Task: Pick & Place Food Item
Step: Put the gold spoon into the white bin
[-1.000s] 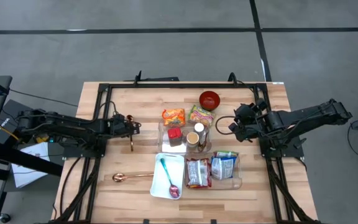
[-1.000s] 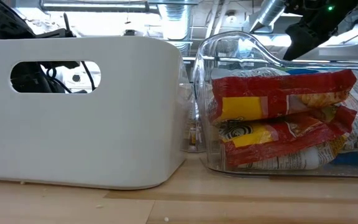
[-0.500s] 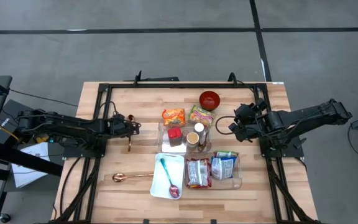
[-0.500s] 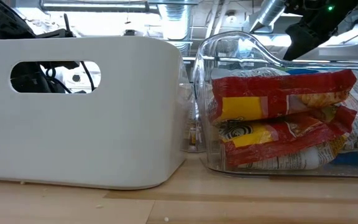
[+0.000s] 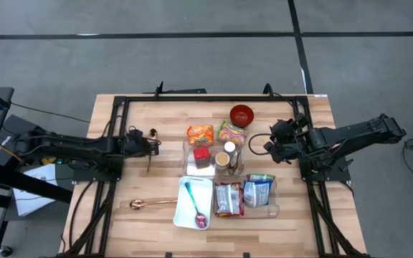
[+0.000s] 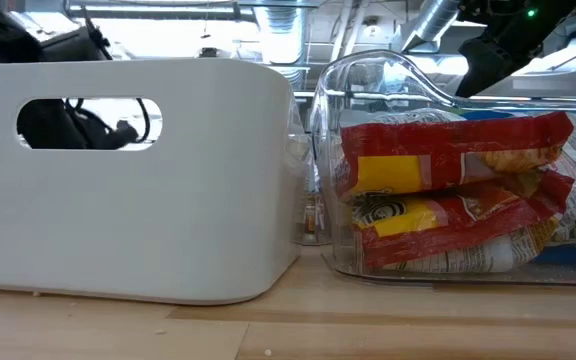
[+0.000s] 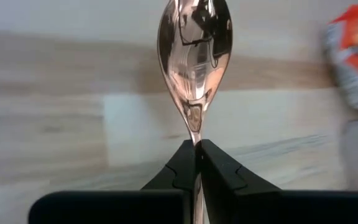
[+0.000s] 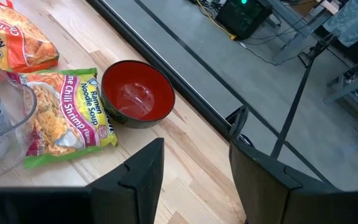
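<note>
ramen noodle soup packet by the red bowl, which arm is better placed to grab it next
Right, probably. The right hand is open and empty, with the ramen noodle soup packet and red bowl just ahead of it. The left hand is shut on a copper spoon, farther from them.

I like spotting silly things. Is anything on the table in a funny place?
One thing is a bit odd: a copper spoon lies alone on the bare table, left of the white tray, while a blue spoon lies in that tray. The left gripper pinches another shiny spoon. Nothing looks spilled or broken.
</note>
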Available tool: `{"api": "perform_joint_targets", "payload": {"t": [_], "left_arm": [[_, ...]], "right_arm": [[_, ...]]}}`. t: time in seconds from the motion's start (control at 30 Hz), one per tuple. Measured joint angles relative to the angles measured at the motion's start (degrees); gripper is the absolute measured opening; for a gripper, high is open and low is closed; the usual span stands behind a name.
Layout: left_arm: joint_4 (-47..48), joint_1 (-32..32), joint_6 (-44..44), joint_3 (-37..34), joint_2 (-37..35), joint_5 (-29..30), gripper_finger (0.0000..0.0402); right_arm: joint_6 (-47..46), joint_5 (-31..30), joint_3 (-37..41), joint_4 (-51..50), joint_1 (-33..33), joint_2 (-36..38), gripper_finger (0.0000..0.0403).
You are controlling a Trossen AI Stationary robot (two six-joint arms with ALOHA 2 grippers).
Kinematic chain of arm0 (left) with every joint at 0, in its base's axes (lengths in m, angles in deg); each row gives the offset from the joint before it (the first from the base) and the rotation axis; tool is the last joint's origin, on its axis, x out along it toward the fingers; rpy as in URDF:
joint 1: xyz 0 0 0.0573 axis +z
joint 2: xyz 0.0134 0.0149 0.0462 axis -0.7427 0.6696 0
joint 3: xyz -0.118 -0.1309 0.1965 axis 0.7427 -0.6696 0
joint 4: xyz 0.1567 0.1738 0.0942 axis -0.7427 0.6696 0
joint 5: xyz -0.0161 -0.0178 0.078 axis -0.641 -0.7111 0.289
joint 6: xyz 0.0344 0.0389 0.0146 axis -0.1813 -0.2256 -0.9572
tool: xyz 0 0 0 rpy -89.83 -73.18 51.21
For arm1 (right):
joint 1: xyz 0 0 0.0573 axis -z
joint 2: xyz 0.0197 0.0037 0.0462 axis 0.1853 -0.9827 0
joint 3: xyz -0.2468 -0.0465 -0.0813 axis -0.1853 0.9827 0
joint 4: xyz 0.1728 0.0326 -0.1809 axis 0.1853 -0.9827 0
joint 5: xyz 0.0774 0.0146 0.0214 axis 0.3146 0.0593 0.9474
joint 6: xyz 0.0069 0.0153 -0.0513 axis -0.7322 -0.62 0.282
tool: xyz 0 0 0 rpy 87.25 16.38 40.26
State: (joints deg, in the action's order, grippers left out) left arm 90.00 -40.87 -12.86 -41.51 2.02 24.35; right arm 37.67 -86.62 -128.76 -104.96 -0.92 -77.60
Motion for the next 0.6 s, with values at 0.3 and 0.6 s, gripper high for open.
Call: {"api": "perform_joint_targets", "payload": {"t": [0.3,0.6], "left_arm": [[-6.2,0.0,-11.8,0.1,-9.1,-1.3,0.0003],[-18.9,-2.1,-23.2,0.2,-11.8,-12.9,0.0003]], "right_arm": [[0.0,0.0,0.0,0.0,0.0,0.0,0.0175],[0.0,-0.2,0.0,0.0,0.0,0.0,0.0175]]}}
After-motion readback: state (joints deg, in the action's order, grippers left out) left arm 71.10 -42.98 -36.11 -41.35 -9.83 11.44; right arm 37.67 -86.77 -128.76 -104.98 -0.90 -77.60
